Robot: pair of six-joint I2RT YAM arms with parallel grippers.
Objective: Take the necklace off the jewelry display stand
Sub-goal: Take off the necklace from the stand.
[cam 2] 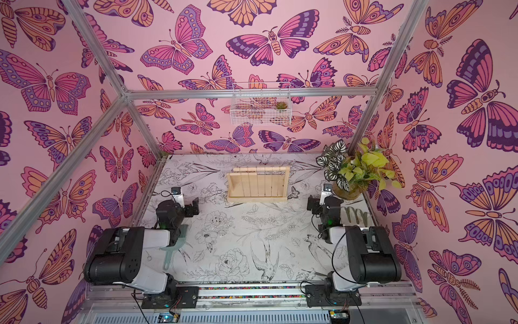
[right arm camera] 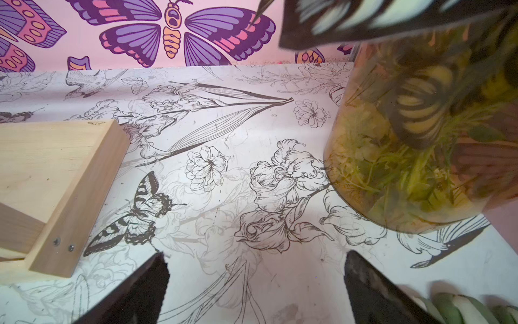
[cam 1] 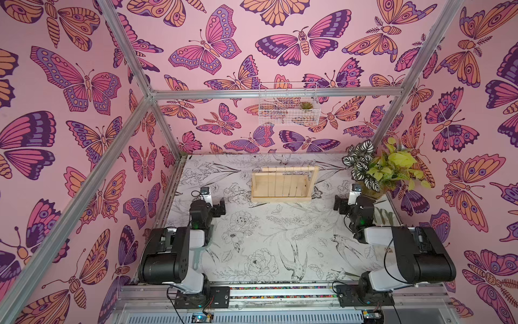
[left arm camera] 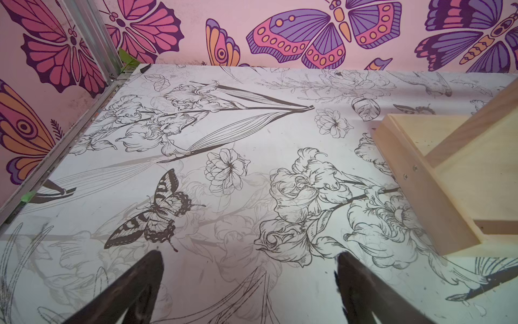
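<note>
The desk (cam 1: 266, 241), printed with line-drawn flowers and birds, lies inside pink butterfly walls (cam 1: 84, 140). The left arm (cam 1: 173, 252) and right arm (cam 1: 414, 252) sit folded at the near corners, each pointing toward the far side. A leafy plant (cam 1: 378, 165) in a glass jar (right arm camera: 406, 168) stands in the far right corner. The stand (cam 1: 280, 198) sits upright at the far middle of the desk, between the two arms and a little farther than both, apart from each. A white wire basket (cam 1: 288, 112) hangs on the far wall above it, with a small succulent (cam 1: 306, 106) inside. The left tool (left arm camera: 249, 255) is spread wide over bare desk, the stand's base corner near on its right. The right tool (right arm camera: 256, 254) is spread the same way, with the stand on its left and the jar on its right. Thin chains (cam 1: 290, 183) hang from the stand's crossbar down toward the base; I cannot tell which one is the necklace
</note>
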